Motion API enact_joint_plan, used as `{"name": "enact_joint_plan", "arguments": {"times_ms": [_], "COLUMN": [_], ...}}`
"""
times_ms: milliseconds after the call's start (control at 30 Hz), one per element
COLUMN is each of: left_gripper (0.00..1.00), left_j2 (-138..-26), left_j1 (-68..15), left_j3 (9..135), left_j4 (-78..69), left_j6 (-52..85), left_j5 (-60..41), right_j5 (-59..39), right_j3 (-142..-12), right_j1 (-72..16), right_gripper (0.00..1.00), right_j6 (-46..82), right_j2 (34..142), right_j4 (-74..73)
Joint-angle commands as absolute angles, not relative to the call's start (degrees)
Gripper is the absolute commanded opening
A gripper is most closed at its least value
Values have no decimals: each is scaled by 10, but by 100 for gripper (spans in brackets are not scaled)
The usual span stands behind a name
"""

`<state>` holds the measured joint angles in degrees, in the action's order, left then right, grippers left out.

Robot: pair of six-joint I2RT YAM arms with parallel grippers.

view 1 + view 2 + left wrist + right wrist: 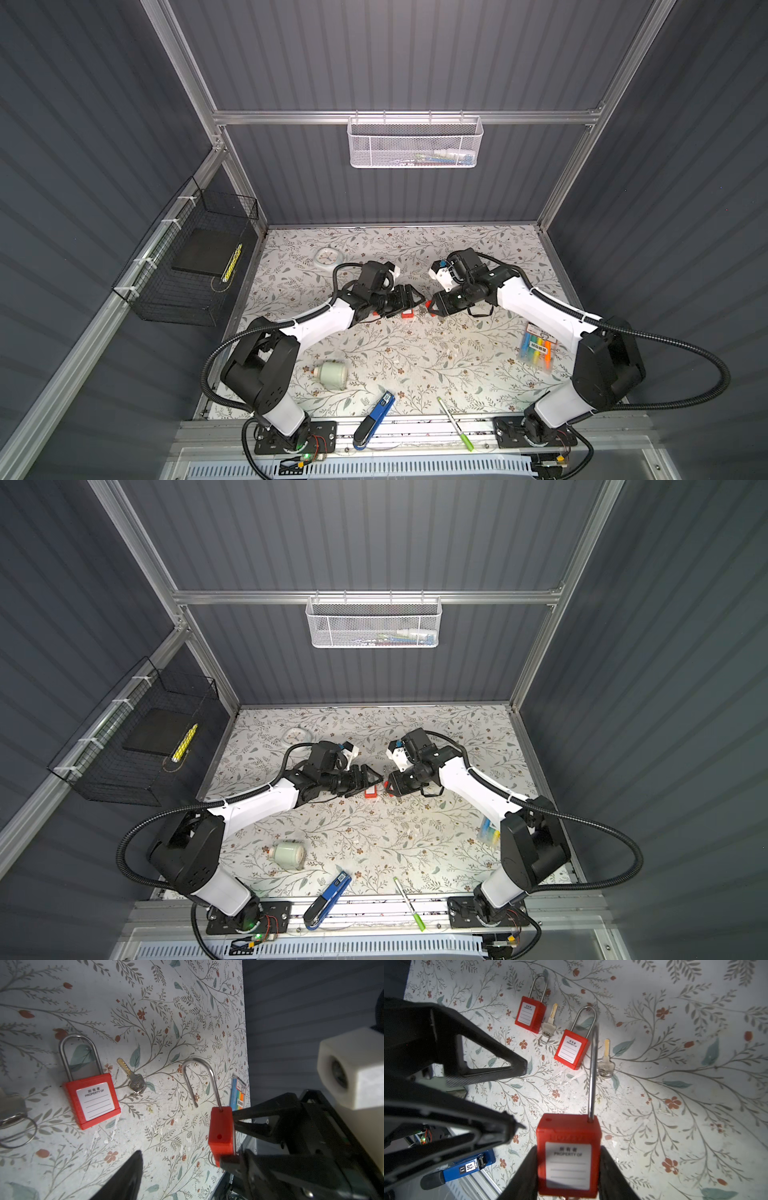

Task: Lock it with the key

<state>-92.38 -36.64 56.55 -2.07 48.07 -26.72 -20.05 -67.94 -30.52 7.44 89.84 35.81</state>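
Floral table [415, 357], grey ribbed walls [395, 62]. My right hand [569, 1167] pinches a red padlock [568, 1132]; my left hand [523, 1096] is spread just beside it. Spare padlocks [572, 1049] and keys [606, 1064] lie mid-table.

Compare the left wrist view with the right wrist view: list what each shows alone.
Only left wrist: the highlighter pack and the right arm's camera housing. Only right wrist: a second lying padlock and the blue tool. Both: the right gripper clamping the open-shackled padlock, one lying padlock and its key.
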Motion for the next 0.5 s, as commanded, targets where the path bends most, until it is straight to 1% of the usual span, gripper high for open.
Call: {"name": "enact_joint_plan", "arguments": {"times_ms": [0, 333, 467], "left_gripper": [74, 65, 57], "left_j2": [-914, -921, -922], "left_j1": [-363, -366, -371], "left_j3": [557, 554, 555], "left_j4": [-43, -65, -68], "left_j6": [494, 508, 510], "left_j5": [-282, -296, -300], "right_j5": [-232, -229, -225], "right_j3": [-685, -691, -704], "right_j1": [-312, -330, -335], "right_gripper": [29, 29, 28], "right_j6": [77, 74, 71], "right_j2": [891, 898, 906], "right_j4": [361, 331, 328]}}
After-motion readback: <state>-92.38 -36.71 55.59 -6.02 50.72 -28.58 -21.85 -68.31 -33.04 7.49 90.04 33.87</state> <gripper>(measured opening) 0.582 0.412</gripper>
